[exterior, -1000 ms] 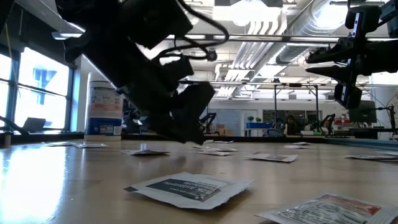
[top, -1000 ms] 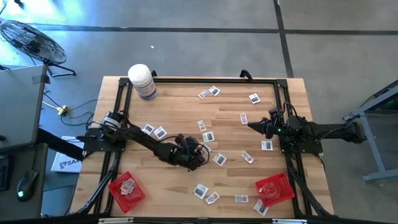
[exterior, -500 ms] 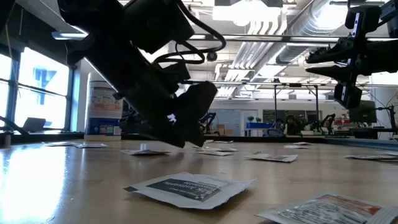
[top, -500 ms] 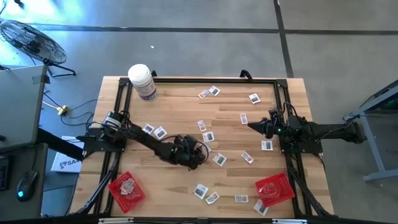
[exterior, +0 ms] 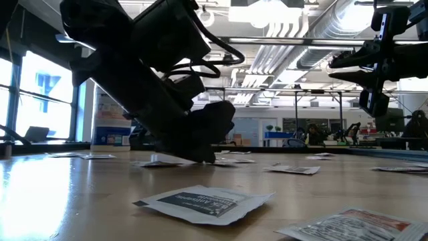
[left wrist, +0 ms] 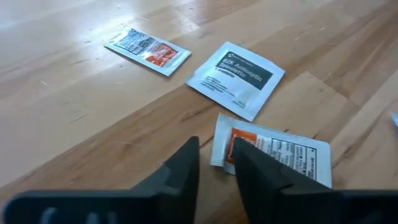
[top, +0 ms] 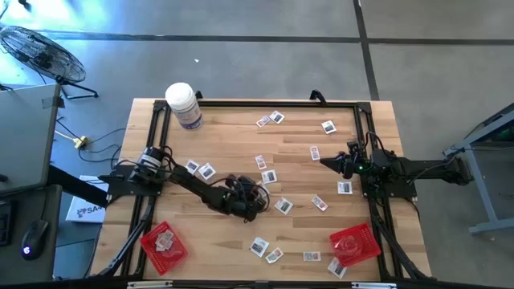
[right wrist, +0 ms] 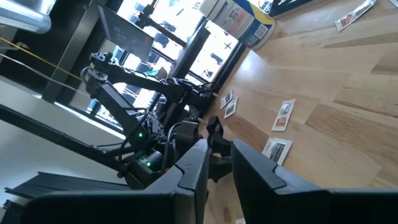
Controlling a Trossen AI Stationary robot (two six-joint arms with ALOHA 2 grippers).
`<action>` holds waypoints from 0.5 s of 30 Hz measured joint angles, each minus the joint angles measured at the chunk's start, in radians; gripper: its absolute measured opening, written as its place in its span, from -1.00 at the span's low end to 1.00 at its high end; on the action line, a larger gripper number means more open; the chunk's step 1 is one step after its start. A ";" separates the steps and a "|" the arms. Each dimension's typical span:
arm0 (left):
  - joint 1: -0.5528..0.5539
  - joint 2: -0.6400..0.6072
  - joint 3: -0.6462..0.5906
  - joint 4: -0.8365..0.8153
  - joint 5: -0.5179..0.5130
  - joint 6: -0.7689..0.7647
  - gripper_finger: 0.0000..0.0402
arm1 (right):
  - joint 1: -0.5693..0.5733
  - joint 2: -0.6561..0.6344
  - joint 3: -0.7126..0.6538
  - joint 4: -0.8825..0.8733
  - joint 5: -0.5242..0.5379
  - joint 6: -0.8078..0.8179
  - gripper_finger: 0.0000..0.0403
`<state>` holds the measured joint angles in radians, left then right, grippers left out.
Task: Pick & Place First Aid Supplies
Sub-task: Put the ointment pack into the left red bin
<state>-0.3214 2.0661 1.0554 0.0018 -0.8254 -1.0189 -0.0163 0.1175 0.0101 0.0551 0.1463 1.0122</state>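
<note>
Left gripper point(top: 255, 205) low at mid-bench point(top: 233, 237), fingers point(left wrist: 180, 171) narrowed around the edge of one packet point(left wrist: 283, 152), touching it; grasp not certain. Other packets point(top: 273, 118) scattered over the bench, open wood between them. Right gripper point(top: 325, 161) parked high near the right rail, fingers close together, holding nothing.

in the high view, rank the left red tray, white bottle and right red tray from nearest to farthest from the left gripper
From the left gripper, mid-table:
1. Left red tray, at the near left corner.
2. Right red tray, at the near right corner.
3. White bottle, at the far left corner.

Grey concrete floor point(top: 321, 64), floor fan point(top: 36, 52) nearby
</note>
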 joint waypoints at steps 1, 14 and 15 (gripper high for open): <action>0.000 0.000 0.000 -0.005 -0.003 0.000 -0.62 | 0.000 0.000 0.000 0.000 0.000 0.000 -0.68; 0.002 -0.050 -0.002 -0.106 0.028 -0.016 -0.99 | 0.000 0.000 0.000 0.000 0.000 0.000 -0.68; 0.002 -0.064 -0.003 -0.126 0.038 -0.012 -0.99 | 0.000 0.000 0.000 0.000 0.000 0.000 -0.68</action>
<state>-0.3195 2.0017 1.0528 -0.1243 -0.7876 -1.0312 -0.0162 0.1177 0.0101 0.0555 0.1463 1.0122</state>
